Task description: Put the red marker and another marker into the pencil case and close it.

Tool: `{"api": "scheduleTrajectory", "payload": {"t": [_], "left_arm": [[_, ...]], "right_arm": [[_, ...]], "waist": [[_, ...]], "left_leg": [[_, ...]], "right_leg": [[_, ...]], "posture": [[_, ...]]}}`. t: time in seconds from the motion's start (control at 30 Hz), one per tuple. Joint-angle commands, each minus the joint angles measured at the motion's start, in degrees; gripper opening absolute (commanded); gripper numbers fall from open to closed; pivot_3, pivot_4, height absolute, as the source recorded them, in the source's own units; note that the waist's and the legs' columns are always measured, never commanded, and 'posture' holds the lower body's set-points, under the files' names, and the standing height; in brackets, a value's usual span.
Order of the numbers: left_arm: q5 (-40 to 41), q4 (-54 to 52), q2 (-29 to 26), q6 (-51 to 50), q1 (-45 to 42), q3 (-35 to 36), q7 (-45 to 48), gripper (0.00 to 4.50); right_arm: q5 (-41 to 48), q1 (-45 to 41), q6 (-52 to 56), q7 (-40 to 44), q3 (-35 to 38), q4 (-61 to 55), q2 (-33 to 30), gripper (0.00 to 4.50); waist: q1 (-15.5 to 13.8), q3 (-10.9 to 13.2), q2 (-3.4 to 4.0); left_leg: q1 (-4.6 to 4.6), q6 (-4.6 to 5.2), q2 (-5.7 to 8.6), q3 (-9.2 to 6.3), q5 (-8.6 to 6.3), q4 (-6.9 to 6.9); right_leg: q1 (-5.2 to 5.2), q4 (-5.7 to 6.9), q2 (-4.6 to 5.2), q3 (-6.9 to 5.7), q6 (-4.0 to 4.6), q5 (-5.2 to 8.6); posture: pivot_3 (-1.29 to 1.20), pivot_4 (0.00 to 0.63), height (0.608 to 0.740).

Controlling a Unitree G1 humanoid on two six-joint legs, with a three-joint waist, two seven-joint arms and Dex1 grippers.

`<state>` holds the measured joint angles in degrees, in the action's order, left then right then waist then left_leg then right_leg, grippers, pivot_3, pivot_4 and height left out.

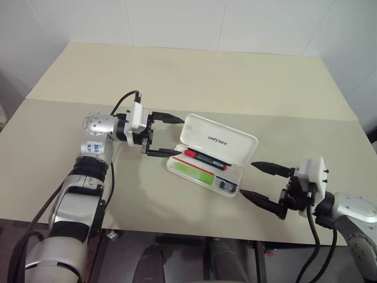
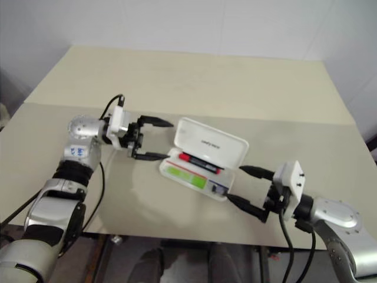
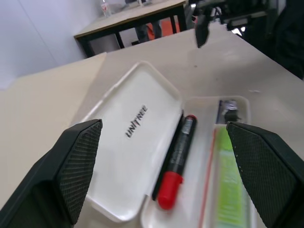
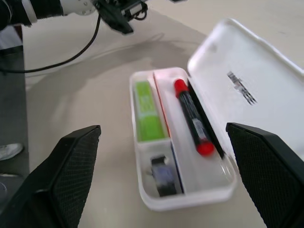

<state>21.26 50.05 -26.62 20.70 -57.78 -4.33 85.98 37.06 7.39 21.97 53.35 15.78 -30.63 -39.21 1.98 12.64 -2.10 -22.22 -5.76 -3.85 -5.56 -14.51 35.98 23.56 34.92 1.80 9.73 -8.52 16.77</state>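
Tabletop pencil case [image 1: 221, 141] lies between open jaws

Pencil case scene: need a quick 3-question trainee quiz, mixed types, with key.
1. True or false: the pencil case lid is shut.
2. Which lies nearer the hinge: A) red marker B) green highlighter?
3. Fill in: both the left tool and right tool hold ____.

Key: 1 false, the lid stands open. 2 A. 3 nothing; both are open, one at each end of the case.
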Motion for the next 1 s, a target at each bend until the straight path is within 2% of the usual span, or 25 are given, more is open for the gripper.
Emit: {"api": "scheduleTrajectory", "payload": {"t": [0.03,0.1,0.3,0.37,0.5,0.7,0.87,1.0], "left_arm": [[-1.4,5.5,0.6,3.3,-4.1,2.2,2.2,3.2],[-2.7,9.0,0.9,4.8,-6.2,2.7,1.7,2.62],[-7.2,17.9,0.4,7.0,-12.3,4.1,-2.9,0.5],[-9.3,20.5,0.0,7.0,-14.3,4.4,-6.1,0.03],[-13.3,23.0,-0.2,7.2,-16.2,4.0,-10.1,0.03],[-23.3,26.0,0.8,4.7,-17.4,0.7,-25.5,0.03],[-27.5,27.1,2.8,2.9,-16.8,-0.4,-28.3,0.03],[-27.3,27.5,5.5,1.3,-17.2,1.5,-29.1,0.03]], "right_arm": [[1.5,0.3,-2.3,-0.3,2.1,-1.0,1.1,4.5],[2.1,0.8,-3.1,0.2,2.7,-0.8,1.6,4.5],[3.1,0.7,-5.3,1.4,4.6,0.9,1.6,4.5],[2.6,0.4,-5.6,1.0,4.8,1.3,1.5,4.5],[2.2,0.5,-6.0,0.5,4.5,1.2,1.8,4.5],[1.9,1.1,-6.3,-0.3,4.3,0.8,2.2,4.5],[1.8,1.2,-6.5,-0.8,4.5,0.7,1.9,4.5],[2.0,1.9,-6.5,-0.8,5.3,0.6,1.5,4.5]], "waist": [[0.1,0.0,0.0],[0.1,0.0,0.0],[-0.2,0.0,-0.02],[-0.2,0.0,-0.05],[-0.2,0.0,-0.04],[-0.2,0.0,-0.05],[-0.3,0.0,-0.06],[-0.4,0.0,-0.06]], "left_leg": [[0.01,0.0,0.0,0.0,0.0,-0.01],[0.01,0.0,0.0,0.0,0.0,-0.02],[-0.05,0.0,0.0,-0.01,0.0,-0.04],[-0.05,0.0,0.0,-0.01,0.0,-0.04],[-0.05,0.0,0.0,-0.01,0.0,-0.05],[-0.04,0.0,0.0,-0.02,0.0,-0.08],[-0.05,-0.01,0.0,-0.01,0.0,-0.09],[-0.06,-0.02,0.0,-0.01,-0.01,-0.11]], "right_leg": [[0.0,0.0,0.0,0.0,0.0,0.0],[0.0,0.0,0.0,0.0,0.0,0.0],[0.01,-0.06,0.0,0.0,-0.03,0.0],[0.01,-0.06,0.0,-0.01,-0.06,-0.02],[0.0,-0.07,0.0,-0.01,-0.1,-0.04],[0.01,-0.06,0.0,0.0,-0.25,-0.11],[0.01,-0.07,0.0,-0.01,-0.26,-0.11],[0.01,-0.08,0.0,-0.01,-0.27,-0.1]], "posture": [[0.0,0.15,0.74],[0.0,0.15,0.74],[0.0,0.15,0.74],[0.0,0.15,0.74],[0.0,0.15,0.74],[0.0,0.15,0.74],[0.0,0.15,0.74],[0.0,0.15,0.74]]}}
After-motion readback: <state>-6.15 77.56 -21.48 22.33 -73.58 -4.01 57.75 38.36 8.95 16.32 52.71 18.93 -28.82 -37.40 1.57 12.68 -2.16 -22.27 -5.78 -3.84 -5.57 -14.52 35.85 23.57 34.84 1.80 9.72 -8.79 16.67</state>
